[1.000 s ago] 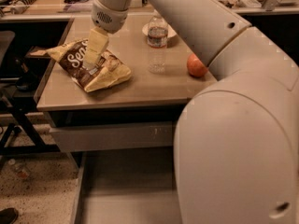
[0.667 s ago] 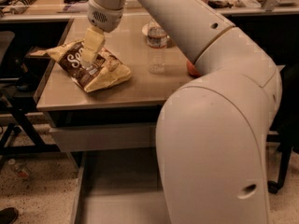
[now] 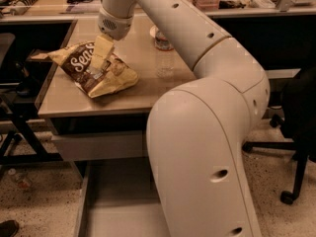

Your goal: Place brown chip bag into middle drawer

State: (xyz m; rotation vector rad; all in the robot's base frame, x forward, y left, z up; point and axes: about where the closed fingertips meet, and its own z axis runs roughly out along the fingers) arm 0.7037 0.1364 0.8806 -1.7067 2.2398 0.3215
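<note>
The brown chip bag (image 3: 79, 65) lies on the left part of the desk top (image 3: 148, 90), dark brown in the middle with white script and pale yellow ends. My gripper (image 3: 98, 71) comes down from the arm above and hovers open just above the middle of the bag. The middle drawer (image 3: 116, 206) stands pulled out below the desk's front edge, a grey flat floor with a thin side wall at the left. My arm's big white body covers the drawer's right part. No apple shows.
A clear water bottle (image 3: 163, 53) stands on the desk right of the bag. A shut grey drawer front (image 3: 98, 144) sits under the desk top. An office chair (image 3: 296, 132) is at the right. A cluttered bench (image 3: 44, 4) runs behind.
My gripper has moved down a little toward the middle of the bag. My arm has swung across the right of the view and now hides the apple. The bag has not moved.
</note>
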